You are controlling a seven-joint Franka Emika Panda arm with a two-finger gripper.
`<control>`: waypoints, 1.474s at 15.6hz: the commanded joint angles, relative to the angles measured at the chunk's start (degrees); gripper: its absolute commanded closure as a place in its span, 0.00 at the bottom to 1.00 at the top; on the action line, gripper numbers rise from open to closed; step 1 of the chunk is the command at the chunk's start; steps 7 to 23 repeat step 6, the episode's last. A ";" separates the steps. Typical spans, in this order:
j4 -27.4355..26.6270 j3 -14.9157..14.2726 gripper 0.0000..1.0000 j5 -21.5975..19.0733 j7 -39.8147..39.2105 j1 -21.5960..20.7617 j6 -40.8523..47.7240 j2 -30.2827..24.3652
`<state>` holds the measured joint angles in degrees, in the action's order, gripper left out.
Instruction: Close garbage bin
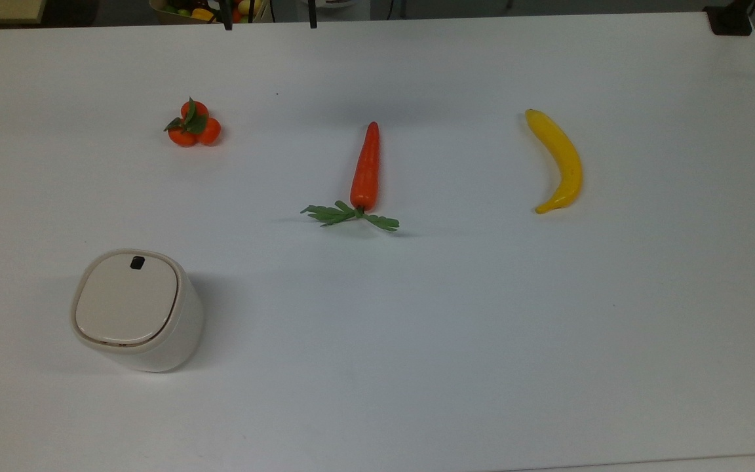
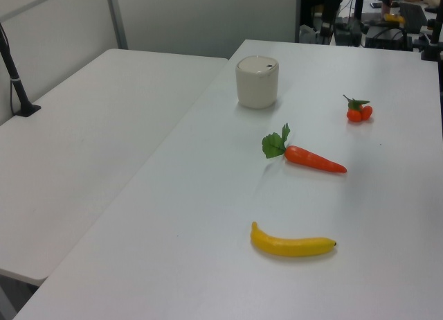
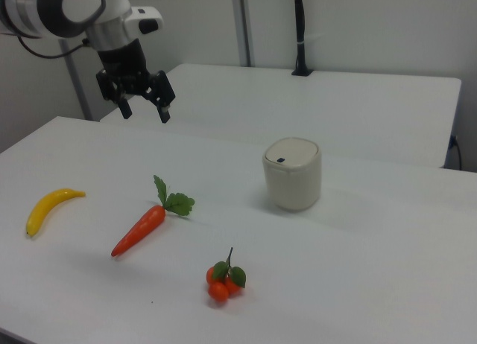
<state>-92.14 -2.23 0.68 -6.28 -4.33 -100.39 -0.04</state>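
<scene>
The black two-finger gripper (image 3: 144, 110) hangs in the air high at the right view's upper left, its fingers spread wide with nothing between them, well apart from everything on the white table (image 3: 358, 284).

In the top view, two dark fingertips (image 1: 226, 25) poke in at the upper edge, set well apart. The small cream-white plastic garbage bin (image 1: 136, 309) stands at the top view's lower left, its flat beige lid lying down flush in the rim, a small black mark near the lid's far edge. An orange carrot with green leaves (image 1: 364, 169) lies mid-table, a yellow banana (image 1: 560, 161) to its right, a cluster of small oranges with leaves (image 1: 194, 124) to its upper left.

In the left view, the bin (image 2: 257, 82) stands upright at the table's far side, lid down.

In the right view, the bin (image 3: 292, 174) sits right of centre, lid down.
</scene>
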 commanded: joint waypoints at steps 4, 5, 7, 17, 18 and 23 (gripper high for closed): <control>-2.25 0.29 0.00 -0.50 -1.98 -0.07 -1.21 -1.55; -2.25 0.29 0.00 -0.94 -1.20 -0.15 -1.21 -1.55; -2.25 0.29 0.00 -1.21 0.03 -0.15 -1.21 -1.55; -2.25 0.29 0.00 -1.21 0.03 -0.15 -1.21 -1.55; -2.25 0.29 0.00 -1.21 0.03 -0.15 -1.21 -1.55; -2.25 0.29 0.00 -1.21 0.03 -0.15 -1.21 -1.55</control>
